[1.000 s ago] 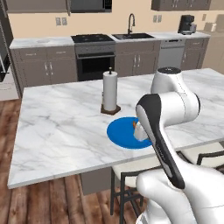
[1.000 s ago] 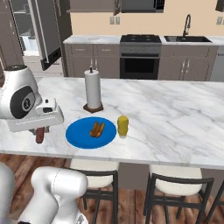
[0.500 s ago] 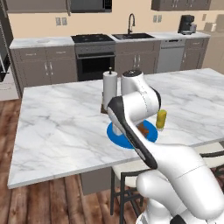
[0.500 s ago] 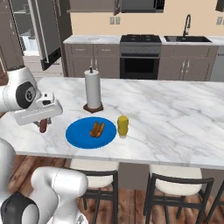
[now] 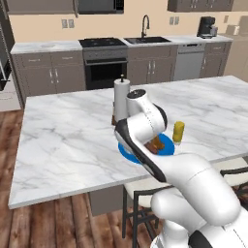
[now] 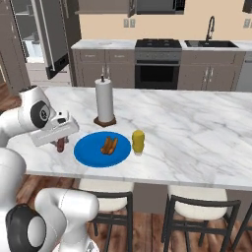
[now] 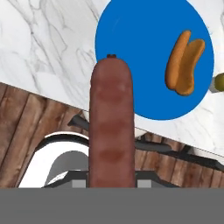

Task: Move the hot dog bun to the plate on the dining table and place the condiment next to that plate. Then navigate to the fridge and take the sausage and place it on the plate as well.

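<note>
Gripper (image 6: 60, 143) closed on the sausage (image 7: 111, 127), which juts straight up the centre of the hand view from the bottom edge. In the right base view the gripper is left of centre, sausage hanging below it, just left of the blue plate (image 6: 88, 152). Hot dog bun (image 6: 109, 145) lies on the plate; yellow condiment bottle (image 6: 138, 141) beside its right edge.

The robot's arm hides part of the blue plate (image 5: 167, 144). The sausage (image 7: 111, 127) is between the gripper tips.
</note>
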